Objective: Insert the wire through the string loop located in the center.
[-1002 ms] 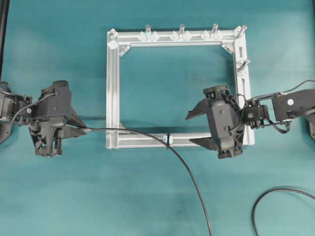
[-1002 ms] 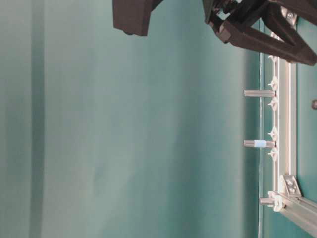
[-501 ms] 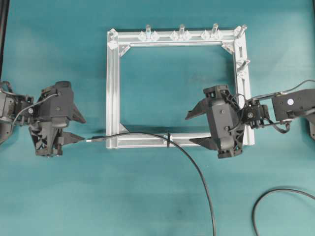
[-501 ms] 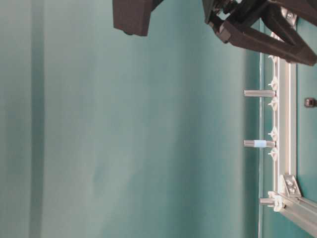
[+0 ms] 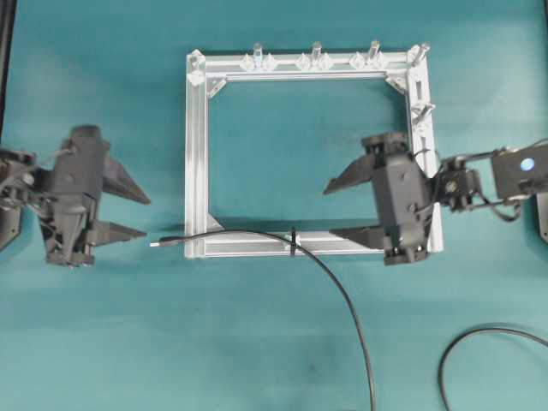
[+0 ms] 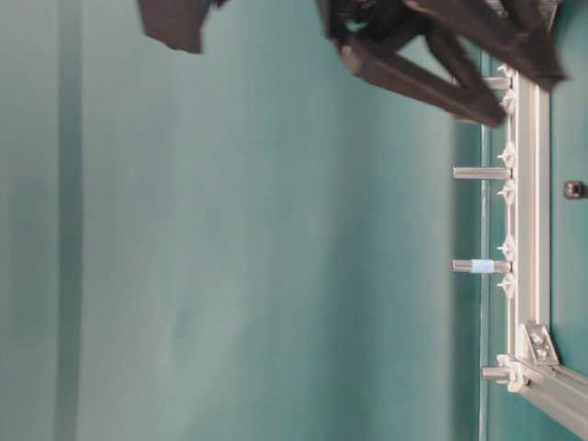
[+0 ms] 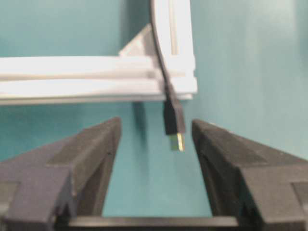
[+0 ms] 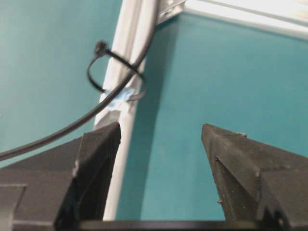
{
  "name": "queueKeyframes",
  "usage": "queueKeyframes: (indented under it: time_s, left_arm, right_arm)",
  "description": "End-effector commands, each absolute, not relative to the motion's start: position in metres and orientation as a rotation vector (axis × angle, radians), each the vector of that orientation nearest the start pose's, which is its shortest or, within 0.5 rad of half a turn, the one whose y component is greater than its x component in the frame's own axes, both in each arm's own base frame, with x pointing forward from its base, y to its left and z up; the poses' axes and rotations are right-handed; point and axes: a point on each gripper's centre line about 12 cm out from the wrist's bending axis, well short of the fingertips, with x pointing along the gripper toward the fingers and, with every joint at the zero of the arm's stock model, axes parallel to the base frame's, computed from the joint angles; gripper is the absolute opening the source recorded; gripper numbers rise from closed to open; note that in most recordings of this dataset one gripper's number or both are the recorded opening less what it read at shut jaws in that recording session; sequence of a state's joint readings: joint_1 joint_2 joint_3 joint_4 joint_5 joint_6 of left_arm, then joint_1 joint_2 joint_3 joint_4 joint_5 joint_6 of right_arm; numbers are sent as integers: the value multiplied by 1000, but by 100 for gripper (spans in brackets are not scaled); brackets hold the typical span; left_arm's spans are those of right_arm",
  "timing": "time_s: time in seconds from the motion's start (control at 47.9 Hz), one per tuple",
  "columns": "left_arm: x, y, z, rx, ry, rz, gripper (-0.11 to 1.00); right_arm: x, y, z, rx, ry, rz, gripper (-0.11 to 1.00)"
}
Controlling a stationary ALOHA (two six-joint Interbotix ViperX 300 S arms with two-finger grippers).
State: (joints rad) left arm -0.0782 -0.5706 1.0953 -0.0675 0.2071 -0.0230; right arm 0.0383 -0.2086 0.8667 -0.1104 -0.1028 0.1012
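Black wire (image 5: 257, 234) already runs through the string loop (image 5: 293, 241); both the left claw (image 5: 130, 214) and right claw (image 5: 353, 208) gape wide, holding nothing, so little seems left.

Both arms are matte black, each ending in two long wedge-shaped fingers. The left gripper (image 5: 128, 211) trails thin grey cords; the right gripper (image 5: 349, 208) has looping black cables and a glowing blue-white dot behind its wrist.

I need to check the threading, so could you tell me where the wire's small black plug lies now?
In the overhead view, the small black plug lies on the cloth just left of the silver frame's lower-left corner, before the open left gripper.
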Motion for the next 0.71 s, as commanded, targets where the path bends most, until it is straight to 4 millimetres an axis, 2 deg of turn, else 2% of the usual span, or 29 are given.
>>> queueKeyframes:
  time_s: [0.0, 0.271, 0.689]
  left_arm:
    - [234, -14, 197, -53, 675, -40, 59]
    - [221, -2, 211, -67, 595, 6, 58]
    - [204, -1, 215, -69, 540, 8, 58]
  right_arm:
    - [333, 11, 209, -16, 500, 41, 71]
    - [321, 9, 222, -14, 468, 36, 70]
    - [315, 9, 219, -15, 470, 36, 70]
